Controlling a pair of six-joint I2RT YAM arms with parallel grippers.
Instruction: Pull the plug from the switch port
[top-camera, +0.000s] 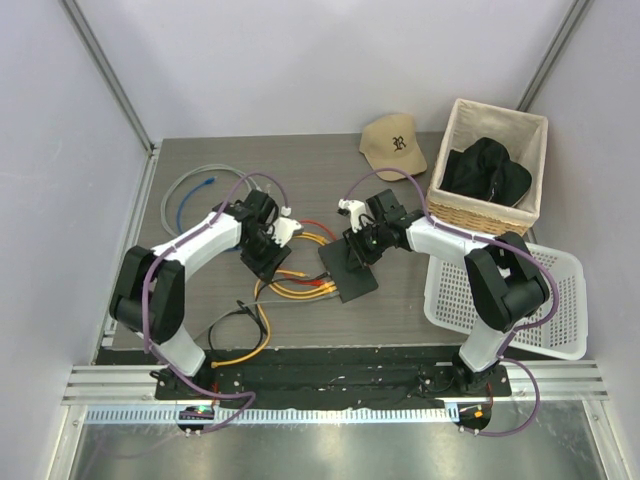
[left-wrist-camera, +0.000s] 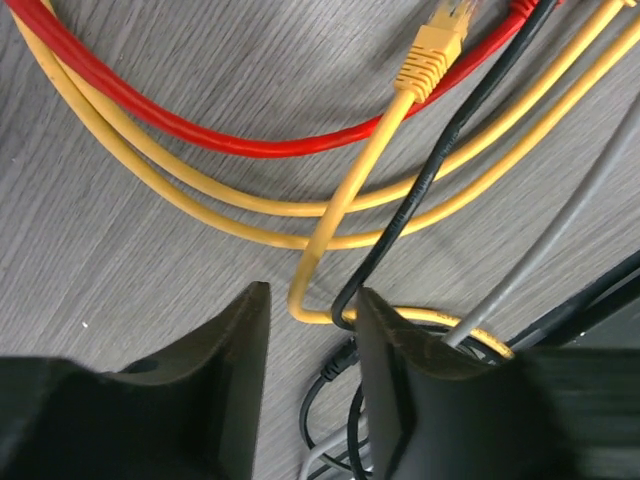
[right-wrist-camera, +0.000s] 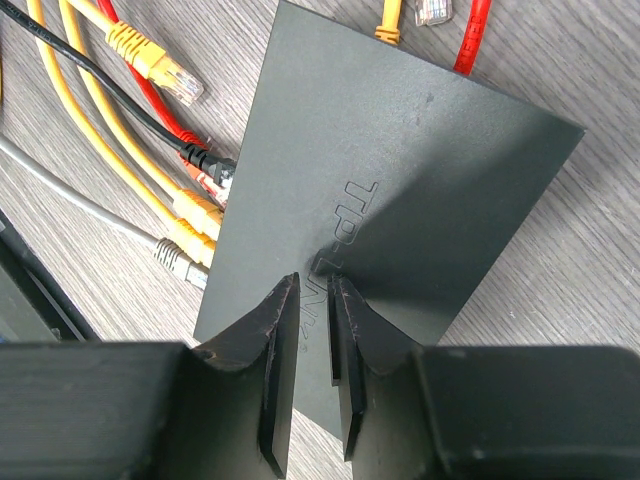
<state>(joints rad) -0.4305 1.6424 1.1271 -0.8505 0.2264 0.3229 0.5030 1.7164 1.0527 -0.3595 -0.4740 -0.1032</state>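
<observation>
Pressing down on the switch, the right gripper had its fingers only a narrow slit apart, tips on the lid, nothing between them. The switch lay flat on the table, with black, yellow and grey plugs in the edge facing the left gripper. That one hung over the cables, fingers moderately apart, gripping nothing. A loose yellow plug lay ahead of it.

switch embossed TP-Link, cap perhaps "R"
</observation>
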